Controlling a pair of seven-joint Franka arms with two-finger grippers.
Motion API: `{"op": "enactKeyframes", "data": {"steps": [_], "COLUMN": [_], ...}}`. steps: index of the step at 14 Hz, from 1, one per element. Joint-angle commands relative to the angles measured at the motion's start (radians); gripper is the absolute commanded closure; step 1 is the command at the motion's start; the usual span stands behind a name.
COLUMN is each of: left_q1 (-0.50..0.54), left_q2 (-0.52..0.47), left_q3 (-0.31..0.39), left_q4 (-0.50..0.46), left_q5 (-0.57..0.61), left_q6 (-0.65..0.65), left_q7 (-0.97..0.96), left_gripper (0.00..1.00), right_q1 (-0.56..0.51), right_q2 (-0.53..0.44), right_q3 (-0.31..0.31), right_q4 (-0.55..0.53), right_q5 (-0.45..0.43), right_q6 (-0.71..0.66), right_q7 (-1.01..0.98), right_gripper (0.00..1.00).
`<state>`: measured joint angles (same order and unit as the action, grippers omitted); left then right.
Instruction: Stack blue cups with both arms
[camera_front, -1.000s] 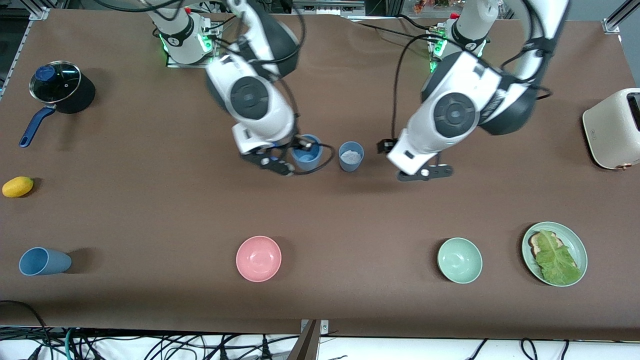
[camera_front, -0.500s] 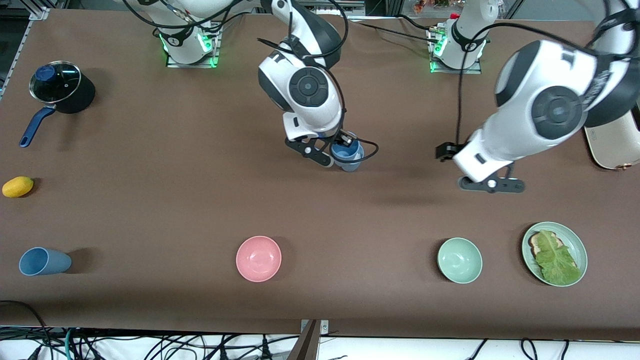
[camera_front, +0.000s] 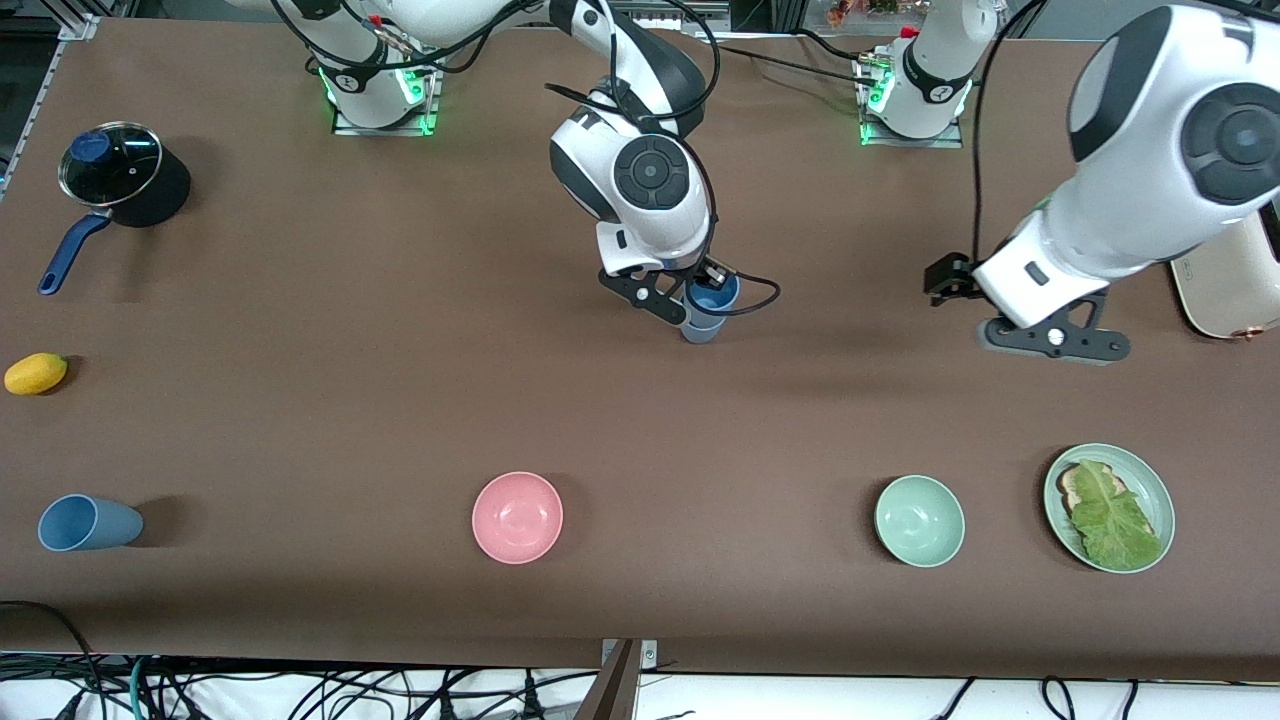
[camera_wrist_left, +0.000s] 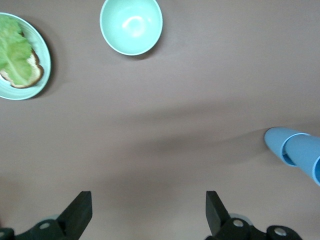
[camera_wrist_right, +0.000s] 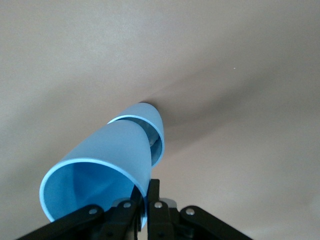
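Blue cup (camera_front: 712, 295) pinched by its rim in my right gripper (camera_front: 690, 290), its base inside second blue cup (camera_front: 701, 328) mid-table, third blue cup (camera_front: 88, 523) on its side nearer the camera at the right arm's end, my left gripper (camera_front: 1055, 340) spread wide, over bare table (camera_front: 300, 400) near toaster (camera_front: 1225, 270).

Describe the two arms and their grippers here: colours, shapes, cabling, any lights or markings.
Both arms are glossy white with rounded joints carrying dark round caps. Each ends in a black two-finger gripper: the right gripper and the left gripper. Loose black cables run along both arms, one looping beside the right gripper. Green lights glow at both bases. No legible markings show.
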<state>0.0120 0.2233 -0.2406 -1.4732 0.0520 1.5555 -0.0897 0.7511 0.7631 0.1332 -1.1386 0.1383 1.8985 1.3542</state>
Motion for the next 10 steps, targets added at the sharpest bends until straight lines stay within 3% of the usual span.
{"op": "enactKeyframes", "data": {"steps": [1, 3, 4, 5, 7, 10], "left_q1": [-0.052, -0.052, -0.052, -0.050, -0.059, -0.032], "left_q2": [-0.105, -0.218, -0.281, -0.329, -0.367, -0.352], "left_q3": [0.119, 0.136, 0.136, 0.136, 0.138, 0.136], "left_q4": [-0.113, -0.265, -0.353, -0.398, -0.423, -0.385], "left_q5": [-0.076, -0.080, -0.078, -0.078, -0.066, -0.067], "left_q6": [0.035, 0.179, 0.230, 0.233, 0.215, 0.158], "left_q7": [0.076, 0.064, 0.061, 0.062, 0.061, 0.054], "left_gripper": [0.00, 0.00, 0.00, 0.00, 0.00, 0.00], "right_q1": [0.011, 0.010, 0.005, 0.007, 0.002, -0.065], "right_q2": [0.030, 0.032, 0.030, 0.025, 0.012, -0.013], "right_q3": [-0.009, -0.010, -0.010, -0.012, -0.018, -0.021], "right_q4": [0.042, 0.042, 0.042, 0.043, 0.046, 0.048], "right_q5": [0.006, 0.001, 0.001, -0.003, -0.006, 0.001], "right_q6": [-0.009, -0.012, -0.013, -0.015, -0.024, -0.084], "right_q7": [0.013, 0.011, 0.011, 0.011, 0.000, -0.064], "right_gripper": [1.00, 1.00, 0.56, 0.01, 0.00, 0.00]}}
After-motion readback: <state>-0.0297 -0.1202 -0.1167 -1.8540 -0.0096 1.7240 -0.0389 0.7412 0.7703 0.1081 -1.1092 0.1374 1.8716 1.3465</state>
